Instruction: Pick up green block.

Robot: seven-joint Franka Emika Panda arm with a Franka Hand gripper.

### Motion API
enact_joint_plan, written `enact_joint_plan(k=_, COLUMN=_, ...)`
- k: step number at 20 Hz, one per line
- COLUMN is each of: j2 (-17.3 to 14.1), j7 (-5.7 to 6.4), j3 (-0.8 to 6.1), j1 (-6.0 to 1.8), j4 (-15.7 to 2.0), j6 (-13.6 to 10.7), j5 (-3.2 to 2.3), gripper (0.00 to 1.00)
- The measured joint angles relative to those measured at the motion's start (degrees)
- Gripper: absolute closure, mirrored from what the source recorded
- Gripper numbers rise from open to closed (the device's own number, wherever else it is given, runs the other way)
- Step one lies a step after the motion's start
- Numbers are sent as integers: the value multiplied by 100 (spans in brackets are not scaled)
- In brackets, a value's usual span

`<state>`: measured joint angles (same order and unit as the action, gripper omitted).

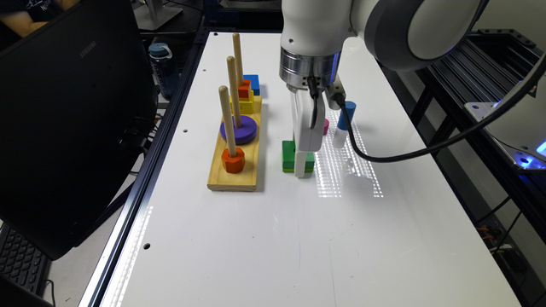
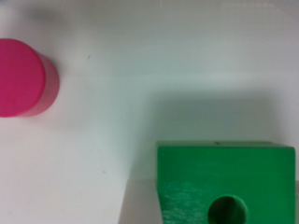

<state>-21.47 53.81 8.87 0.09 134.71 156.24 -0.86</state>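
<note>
one green block lies flat on the white worktop, just beside the wooden peg board; its round centre hole shows in the wrist view. one pink cylinder stands near it, one blue cylinder further off. the board carries three pegs. the arm hangs vertically, claw down against the block's side; whether it is spread or pressed together cannot be told.
</note>
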Motion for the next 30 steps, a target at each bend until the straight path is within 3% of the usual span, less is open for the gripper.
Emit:
enact_joint_plan(k=5, j2=148, j7=0, j3=8, j1=-1, j4=12, j6=-75, j5=8, gripper=100)
enact_joint_plan(k=11, j2=529, j7=0, j3=32, j1=-4, j4=39, j6=-438, j5=37, gripper=100)
enact_joint_plan(k=15, j2=583, j7=0, j3=34, j1=-4, j4=51, j6=-466, j5=38, gripper=100)
enact_joint_plan(k=20, j2=1099, j7=0, j3=61, j1=-5, j4=63, j6=-962, j5=92, gripper=100)
enact_joint_plan(k=23, j2=1233, j7=0, j3=67, j1=-6, j4=75, j6=-1052, j5=106, gripper=100)
enact_joint_plan(k=28, j2=1654, j7=-3, j3=88, j1=-6, j4=77, j6=-1455, j5=174, gripper=100)
enact_joint_plan(k=30, j2=1669, j7=-3, j3=89, j1=-7, j4=78, j6=-1477, j5=176, gripper=100)
